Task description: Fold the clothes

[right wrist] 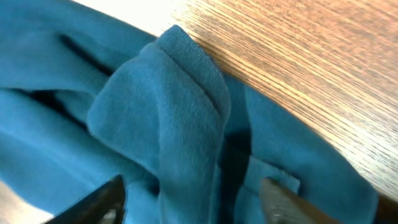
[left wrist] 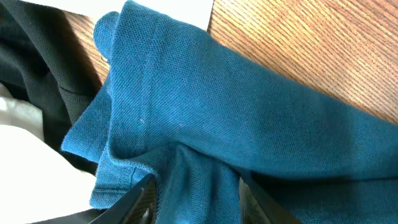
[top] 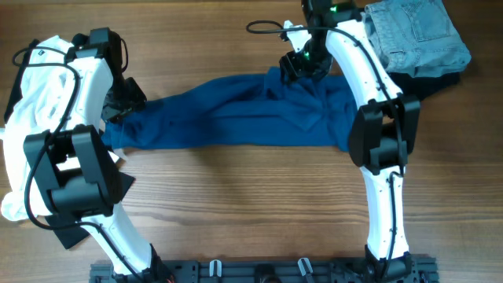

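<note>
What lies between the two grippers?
The teal shirt, bunched lengthwise, spans the whole stretch from the left gripper to the right gripper; the overhead view shows it.

Wood-grain table (top: 251, 196), teal shirt (top: 236, 118) stretched across its middle, pale jeans (top: 416, 35) at far right corner, white cloth (top: 31, 86) at left

Wood-grain surface (top: 236, 196), medium brown, grain running left to right, fills the overhead view. No walls, floor or windows visible. Light is even and soft from above. Black rail (top: 259, 271) along the near edge. Jeans (top: 416, 35) far right, white cloth (top: 31, 86) far left.
</note>
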Controlling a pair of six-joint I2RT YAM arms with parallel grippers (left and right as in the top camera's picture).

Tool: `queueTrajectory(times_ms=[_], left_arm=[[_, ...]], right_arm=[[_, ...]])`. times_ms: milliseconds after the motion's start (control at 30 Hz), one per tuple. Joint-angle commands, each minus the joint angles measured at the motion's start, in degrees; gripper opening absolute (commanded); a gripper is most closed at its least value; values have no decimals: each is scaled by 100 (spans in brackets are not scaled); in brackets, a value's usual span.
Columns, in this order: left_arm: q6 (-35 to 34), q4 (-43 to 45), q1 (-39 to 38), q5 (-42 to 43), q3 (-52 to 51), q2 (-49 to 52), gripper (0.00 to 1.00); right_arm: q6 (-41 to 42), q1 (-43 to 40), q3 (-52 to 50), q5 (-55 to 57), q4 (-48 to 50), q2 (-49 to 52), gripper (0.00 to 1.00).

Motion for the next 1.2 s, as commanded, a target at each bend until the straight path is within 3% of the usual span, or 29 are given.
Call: queueTrajectory(times_ms=[0,133,200,233,567,933,1167], left_arm=[[26,-44,22,74,-48,-103,42],[26,-48,22,74,-48,-103,42],[26,-68,22,74,-48,-103,42],[26,-87,22,74,-48,-103,42],[28,-212,22,72,-48,-103,39],[28,-317,22,72,-48,-103,37],[28,-323,22,72,-48,-103,38]], right_arm=[[-76,-2,-11,26,20,122,53],[-79,-2,-11,24,-2,131,34],[-76,-2,-11,24,-26,131,8],[-39,-2,-11,26,-35,129,4],[175,-2,2,-127,-540,-289,4],[203,68,-15,-118,-1757,-1130,4],[378,125,-1113,-70,-1534,-1130,4]])
